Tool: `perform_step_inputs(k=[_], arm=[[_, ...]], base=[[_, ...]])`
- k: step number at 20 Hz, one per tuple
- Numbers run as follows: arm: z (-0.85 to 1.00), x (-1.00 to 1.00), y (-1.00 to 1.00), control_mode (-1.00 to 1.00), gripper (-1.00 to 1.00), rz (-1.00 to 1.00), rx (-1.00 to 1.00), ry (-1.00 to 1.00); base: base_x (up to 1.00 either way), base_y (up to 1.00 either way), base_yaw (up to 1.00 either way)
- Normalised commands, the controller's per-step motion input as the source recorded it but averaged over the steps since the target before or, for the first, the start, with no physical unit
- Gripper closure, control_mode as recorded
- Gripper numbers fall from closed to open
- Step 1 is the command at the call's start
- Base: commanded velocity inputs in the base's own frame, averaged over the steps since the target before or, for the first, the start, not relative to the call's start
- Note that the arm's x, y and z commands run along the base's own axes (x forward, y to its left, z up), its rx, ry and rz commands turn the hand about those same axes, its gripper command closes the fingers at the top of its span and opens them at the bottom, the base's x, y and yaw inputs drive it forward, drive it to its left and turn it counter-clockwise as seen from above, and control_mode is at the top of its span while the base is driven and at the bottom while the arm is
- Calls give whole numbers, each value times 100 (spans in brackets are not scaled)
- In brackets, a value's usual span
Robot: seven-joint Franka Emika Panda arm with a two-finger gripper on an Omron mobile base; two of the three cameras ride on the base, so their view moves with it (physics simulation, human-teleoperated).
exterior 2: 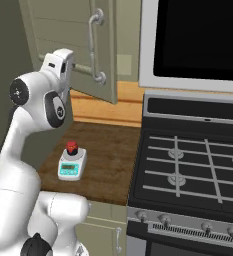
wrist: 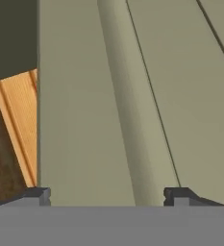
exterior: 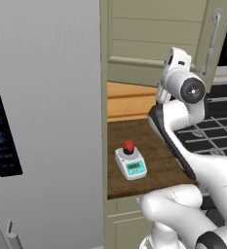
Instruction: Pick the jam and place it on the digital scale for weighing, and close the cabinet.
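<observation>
The jam (exterior: 128, 146) was seen set on the scale (exterior: 130, 164), on the counter (exterior: 156, 160) beside the fridge (exterior: 42, 121). That step was judged done; closing the cabinet (exterior 2: 68, 45) was in hand, its door standing ajar.

The arm was raised, elbow bent, hand up against the door's lower edge. The claw (wrist: 106, 194) was spread and empty, tips close to the panel.

A forward push on the door was judged to be called for next.
</observation>
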Motion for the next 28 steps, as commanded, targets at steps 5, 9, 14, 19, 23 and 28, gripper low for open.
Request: perform_step_inputs(k=[5,9,14,19,23,28], arm=[[1,86,-32,-100,-100,1,7,0],[1,75,-34,-100,-100,2,7,0],[0,74,-22,-100,-100,7,3,0],[0,72,-7,-100,-100,4,0,0],[0,78,-1,-100,-100,2,0,3],[0,27,-18,-100,-100,1,0,4]], base=[[0,0,0],[0,0,0],[0,0,0],[0,0,0],[0,0,0],[0,0,0]])
